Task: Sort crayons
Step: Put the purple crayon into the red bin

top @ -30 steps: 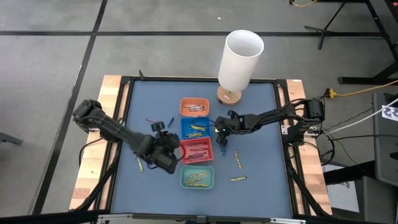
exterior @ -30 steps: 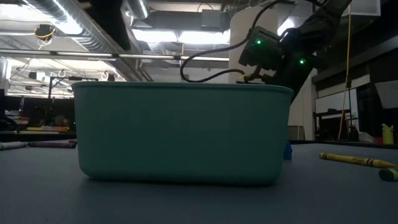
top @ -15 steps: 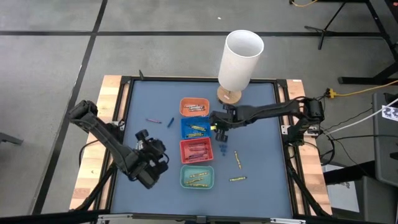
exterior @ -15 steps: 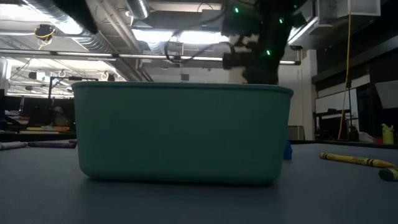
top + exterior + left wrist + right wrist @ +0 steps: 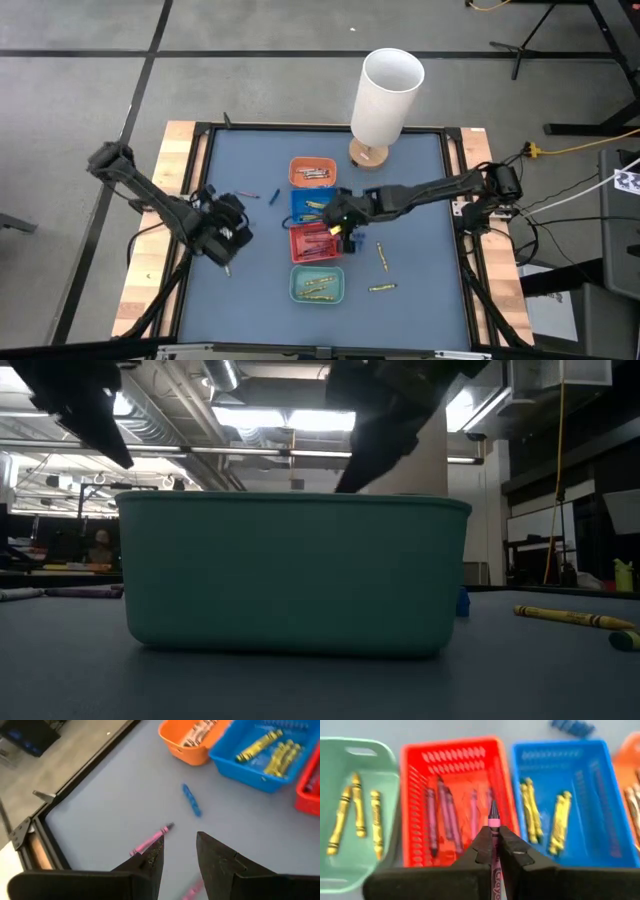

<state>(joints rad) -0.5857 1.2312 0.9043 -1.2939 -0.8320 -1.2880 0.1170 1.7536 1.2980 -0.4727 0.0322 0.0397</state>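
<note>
Crayon [image 5: 494, 851], purple, is pinched between the right fingers [image 5: 492, 851], its long axis pointing forward over the red tray [image 5: 455, 750] directly below. Left fingers [image 5: 180, 854] stand spread.

Trays: orange [image 5: 313, 171], blue [image 5: 311, 205], red [image 5: 313, 243], teal [image 5: 317, 284]; white cylinder [image 5: 385, 97]; blue-grey table [image 5: 420, 240].
</note>
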